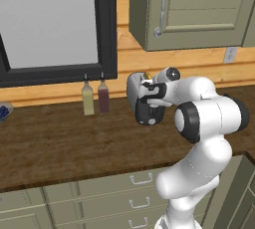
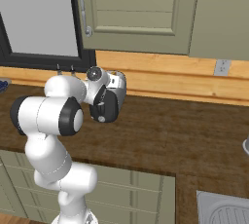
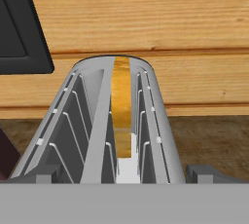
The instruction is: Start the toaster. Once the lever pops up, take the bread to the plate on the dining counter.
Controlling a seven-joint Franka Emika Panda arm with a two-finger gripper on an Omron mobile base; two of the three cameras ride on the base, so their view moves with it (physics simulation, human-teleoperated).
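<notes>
the toaster [image 1: 143, 98], silver-grey with a black end panel, is seen standing on a dark wood-grain counter [image 1: 55, 143] close to the wooden back wall [image 1: 199, 63], partly covered by the white arm's hand. in the hand view its two slots are looked into from above, and the bread [image 3: 121, 102] is shown upright in the right-hand slot, its golden-tan edge set between the wire guides; in the left base view only a small yellow-brown corner of it [image 1: 147, 76] is visible above the toaster's top. in the right base view the round light-grey knob [image 2: 101, 119] on the end panel is picked out, while the lever cannot be made out for certain. the gripper [image 3: 125, 177] is held just above the toaster with its fingertips [image 3: 204, 173] spread wide apart, one at each side of the body, nothing being grasped. two bottles [image 1: 95, 97], one pale and one dark red, are shown beside the toaster under a black-framed window [image 1: 107, 29] in the left base view. in the right base view a steel sink [image 2: 226, 208] is seen at the counter's near right, and a wall socket [image 2: 222, 66] on the planks. olive-green cabinets [image 2: 141, 9] are hung above, with drawers [image 1: 99, 198] below. no writing can be read.
</notes>
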